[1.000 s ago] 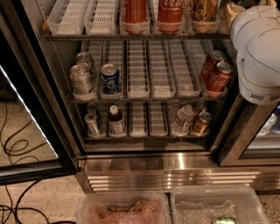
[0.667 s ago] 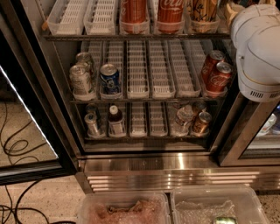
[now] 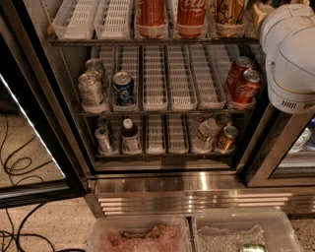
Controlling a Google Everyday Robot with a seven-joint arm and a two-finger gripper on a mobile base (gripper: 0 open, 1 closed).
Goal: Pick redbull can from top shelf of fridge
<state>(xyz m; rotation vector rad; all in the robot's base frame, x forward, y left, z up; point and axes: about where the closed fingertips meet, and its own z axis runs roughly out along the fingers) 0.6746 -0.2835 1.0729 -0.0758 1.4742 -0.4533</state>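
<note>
Approach step; pincer (image 3: 261,11) seemingly at upper right beside top shelf (image 3: 118,42), state untellable. Next: spot redbull can, unseen here, reach in.

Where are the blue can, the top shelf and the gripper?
blue can (image 3: 123,88), camera view, middle rack: its blue side.
top shelf (image 3: 113,42), camera view: its front wire edge.
gripper: not in view; only the white arm (image 3: 291,59) shows, camera view, upper right: its casing.

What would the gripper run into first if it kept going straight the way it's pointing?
Probably the gold-and-black can at the right end of the top shelf. The gripper barely shows at the top right beside the white arm, seemingly aimed left at it; depth is unclear.
</note>
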